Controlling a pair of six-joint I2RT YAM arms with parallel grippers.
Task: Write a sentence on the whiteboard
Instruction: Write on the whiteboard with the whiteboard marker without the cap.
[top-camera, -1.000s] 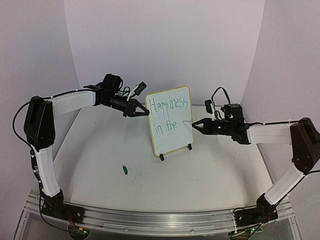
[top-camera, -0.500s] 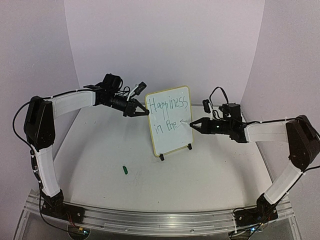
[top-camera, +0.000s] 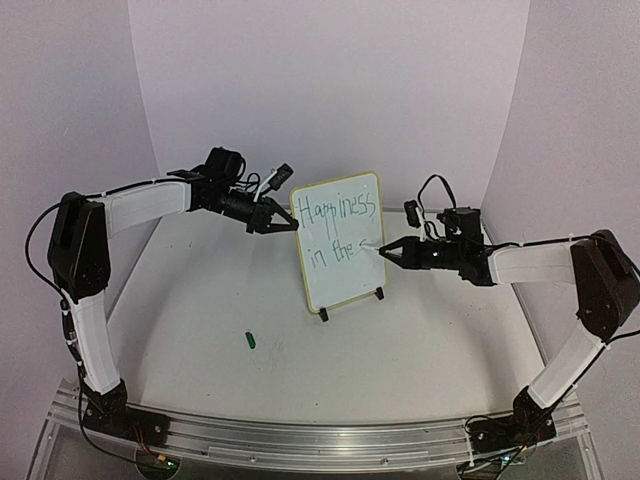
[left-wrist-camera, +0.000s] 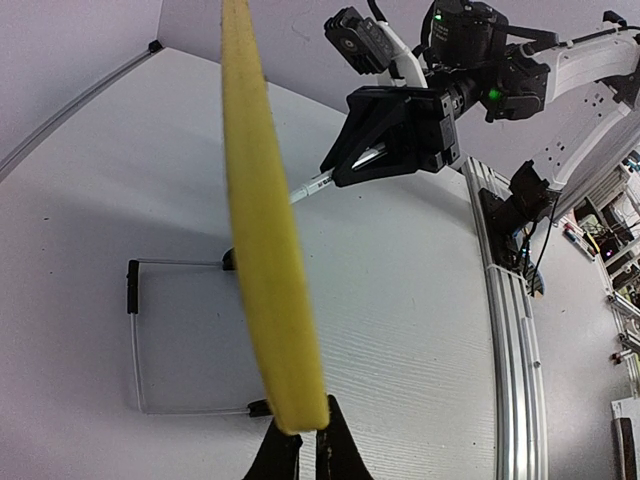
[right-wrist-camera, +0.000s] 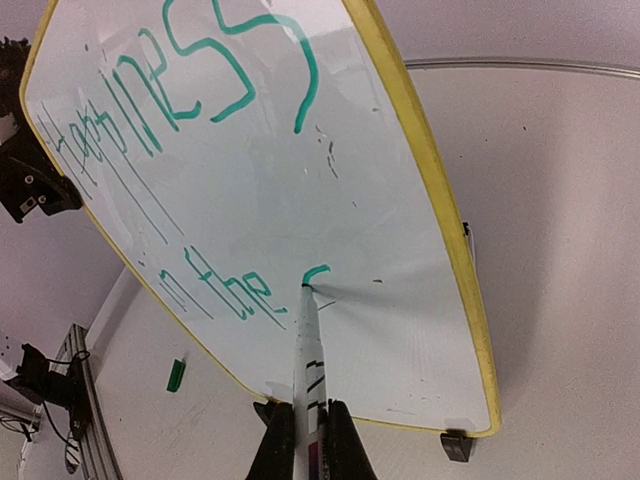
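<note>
Top view: we list the whiteboard (top-camera: 345, 283) upright on its feet at mid-table (top-camera: 420, 350), with the sentence (top-camera: 340, 212) in two green lines. The left gripper (top-camera: 293, 226) meets its left edge and the right gripper (top-camera: 385, 250) its face. A green cap (top-camera: 250, 340) lies well apart on open table.

Left wrist: the jaws seem pinched on the whiteboard (left-wrist-camera: 262, 230) frame.

Right wrist: the jaws are clamped on the marker (right-wrist-camera: 308, 350), its tip touching a new green curved stroke after "in the", with white room toward the right edge.
</note>
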